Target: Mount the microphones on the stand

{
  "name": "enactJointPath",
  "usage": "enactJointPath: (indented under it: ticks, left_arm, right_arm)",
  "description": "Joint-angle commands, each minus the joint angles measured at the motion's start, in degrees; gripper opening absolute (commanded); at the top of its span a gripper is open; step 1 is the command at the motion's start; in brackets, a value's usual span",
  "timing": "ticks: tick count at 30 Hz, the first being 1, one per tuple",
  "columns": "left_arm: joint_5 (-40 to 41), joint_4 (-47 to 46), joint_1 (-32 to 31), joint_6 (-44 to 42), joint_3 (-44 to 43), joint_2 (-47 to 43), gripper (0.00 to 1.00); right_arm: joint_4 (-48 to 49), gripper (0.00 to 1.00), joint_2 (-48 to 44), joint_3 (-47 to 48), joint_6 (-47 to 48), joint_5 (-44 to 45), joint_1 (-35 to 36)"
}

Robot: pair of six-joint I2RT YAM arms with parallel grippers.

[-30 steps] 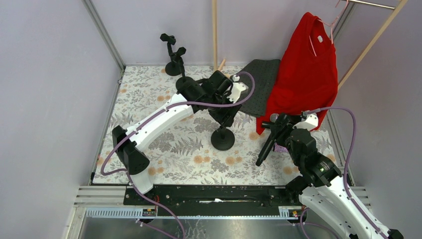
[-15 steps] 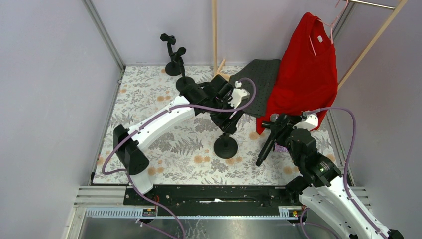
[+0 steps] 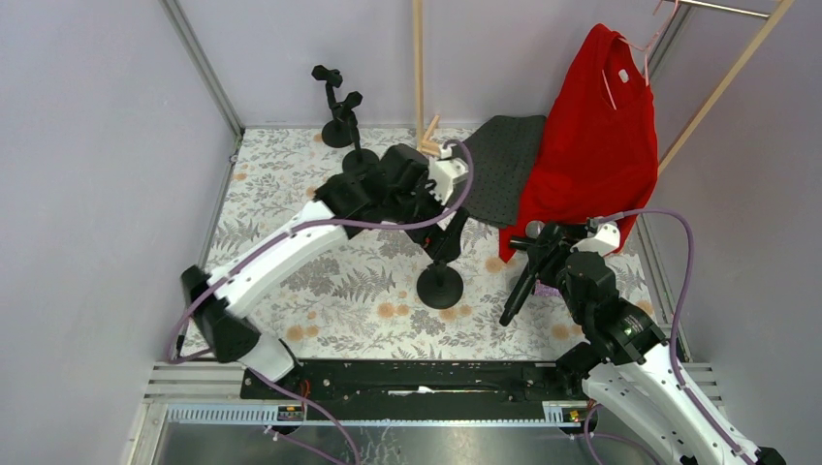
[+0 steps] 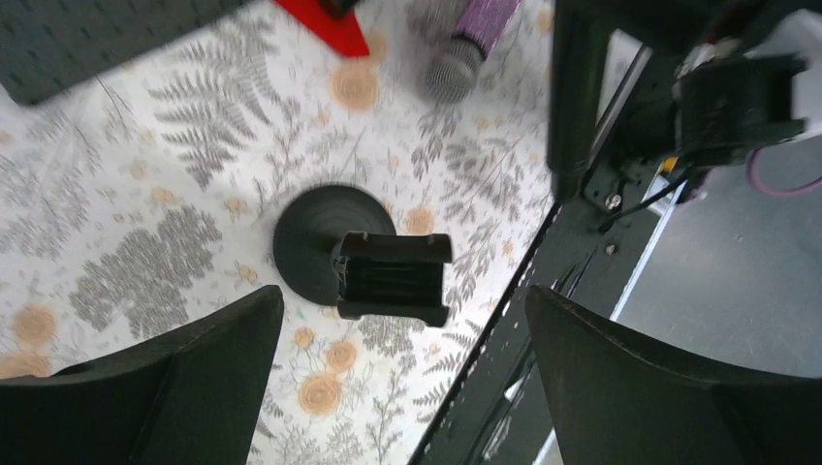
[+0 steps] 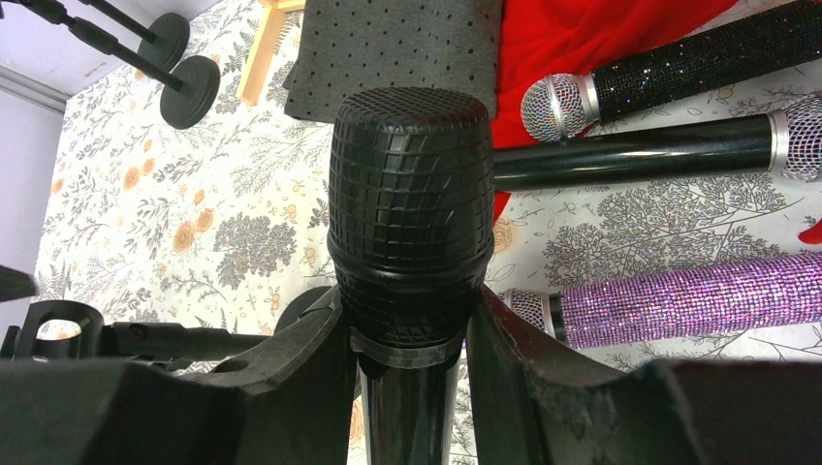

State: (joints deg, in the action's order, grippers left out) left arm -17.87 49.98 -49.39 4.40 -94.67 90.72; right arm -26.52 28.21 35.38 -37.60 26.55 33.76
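Pinching a black microphone [image 5: 407,194] just below its mesh head, with the right hand [image 5: 407,325] pressed onto the body and raised off the surface [image 3: 368,320]. Spreading the left hand [image 4: 402,305] wide above the stand [image 4: 315,242], either side of its empty clip [image 4: 393,276], apparently clear of it. Lying flat by the red garment [image 5: 582,29]: purple microphone [image 5: 679,300], two black-bodied microphones [image 5: 679,63]. Judged step: holding the first microphone still while the left hand opens above the stand. Next: lining its body up with the slot and pressing in, with the stand steadied.
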Motion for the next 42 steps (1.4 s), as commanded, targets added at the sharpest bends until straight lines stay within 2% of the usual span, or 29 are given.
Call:
enactJointPath:
  ticks: [1, 4, 11, 14, 15, 17, 21, 25, 30, 34, 38, 42]
  left_arm:
    - [-0.41, -11.33, 0.26, 1.77, 3.7, -9.72, 0.99]
    - [2.46, -17.73, 0.26, 2.97, 10.31, -15.46, 0.99]
    - [6.18, -37.71, 0.1, 9.32, 33.08, -30.64, 0.99]
    - [7.72, -48.74, -0.07, 11.82, 44.22, -38.03, 0.99]
    - [7.8, -56.61, -0.34, 12.3, 48.87, -40.65, 0.99]
    - [8.24, -65.96, -0.7, 13.39, 57.14, -46.28, 0.99]
    - [9.21, -75.22, -0.94, 13.12, 66.75, -52.74, 0.99]
    - [9.43, -80.54, -1.54, 10.27, 71.71, -52.77, 0.99]
    - [9.8, -94.93, -3.82, 3.87, 78.42, -49.13, 0.99]
    - [10.41, -101.61, -5.26, -0.33, 80.21, -43.15, 0.99]
    - [11.73, -111.32, -6.05, -1.5, 82.25, -37.88, 0.99]
    - [13.97, -116.63, -6.41, -2.93, 82.1, -31.67, 0.97]
  right_arm:
    - [1.52, 0.05, -0.68, 0.44, -0.8, 1.98, 0.08]
    - [2.24, 0.05, -1.32, 0.24, -0.82, 1.79, 0.08]
    - [5.79, 0.04, -4.15, -1.31, 0.93, 0.78, 0.14]
    - [8.25, 0.03, -5.64, -2.47, 2.82, 0.36, 0.1]
    - [8.89, 0.03, -6.34, -2.83, 3.32, 0.35, 0.14]
    - [10.17, 0.02, -7.26, -3.3, 4.55, 0.08, 0.08]
    - [11.63, 0.02, -8.79, -4.11, 6.75, 0.05, 0.1]
    - [12.36, 0.01, -9.7, -4.63, 8.08, 0.65, 0.1]
    - [13.9, 0.0, -10.13, -5.44, 8.64, 0.45, 0.08]
    - [14.74, 0.0, -9.82, -5.51, 9.08, -0.66, 0.08]
    - [16.27, 0.0, -9.06, -5.67, 9.56, -1.8, 0.09]
    - [17.43, 0.0, -7.94, -5.64, 10.16, -2.19, 0.08]
